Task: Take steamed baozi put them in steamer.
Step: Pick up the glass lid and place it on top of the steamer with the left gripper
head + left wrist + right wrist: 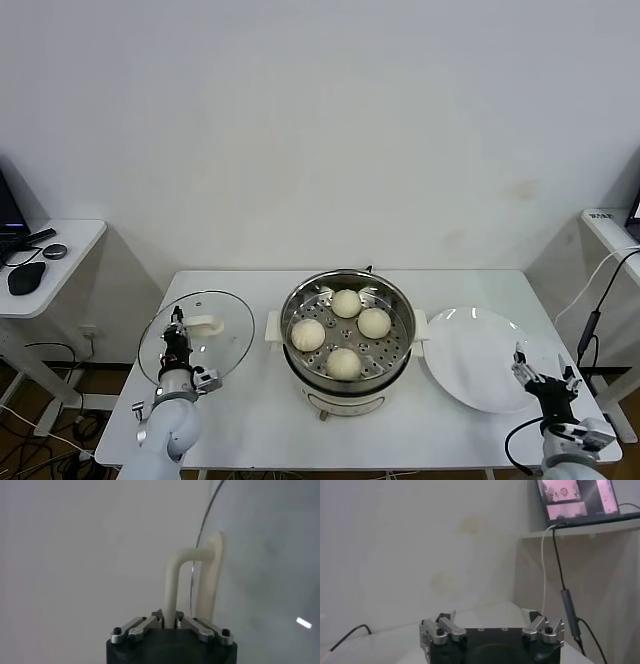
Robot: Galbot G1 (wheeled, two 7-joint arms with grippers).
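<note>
Buns loaded, lid in hand

We see all four steamed baozi (345, 332) already sitting on the perforated tray inside the steamer (347, 290) at the middle of the worktop (250, 400), spaced apart so none presses on another, while the white plate (478, 360) just beside the steamer lies bare. Our left end effector (178, 331) is clamped narrow on the cream handle (172, 587) of the glass lid (197, 335), gripping the loop from its end; we judge this hold suits carrying the lid over the pot to cover it. Our right end effector (543, 379) waits near the plate's outer edge with its fingers spread wide and nothing between them, clear of the steamer so the lid's path is free.
</note>
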